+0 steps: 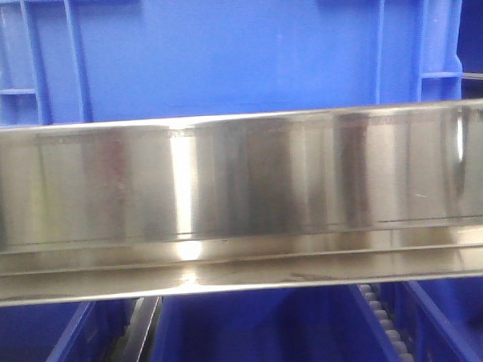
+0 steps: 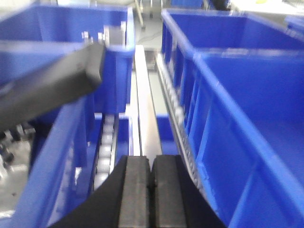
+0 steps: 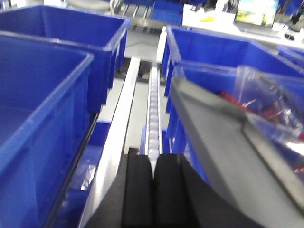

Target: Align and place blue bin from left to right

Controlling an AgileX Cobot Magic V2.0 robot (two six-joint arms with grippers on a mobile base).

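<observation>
Two grippers, both pressed closed, and neither has anything in it. The left gripper (image 2: pixel 151 190) shows its pads flush together with only a seam between them. The right gripper (image 3: pixel 153 190) looks much the same, pads meeting with a sliver of a notch at the far end.

The blue bin (image 1: pixel 220 54) fills the top of the front view. Its smooth side wall is square to the camera with ribbed corners at left and right, and it sits on the level above and behind the wide steel beam (image 1: pixel 241 181). It looks level there, so I read it as resting on the shelf and not being carried.

At the wrists, each camera looks along a lane between rows of open bins (image 2: pixel 247 118). A metal rail (image 2: pixel 145 104) runs to the far end in the left wrist view, and a roller track (image 3: pixel 153 109) does the same in the right. Both grippers hang over that gap, not over any rim. A crate this big and smooth offers little to pinch, so closed pads would suit nudging it into line.

A dark bar (image 2: pixel 52 85) crosses the near left of the left wrist view, too blurred to identify. In the right wrist view a grey panel (image 3: pixel 213 137) slants across the near right, in front of a plastic bag (image 3: pixel 270 95) with something red inside. Which wrist-view bin, if any, is the task's one, I cannot tell.
</observation>
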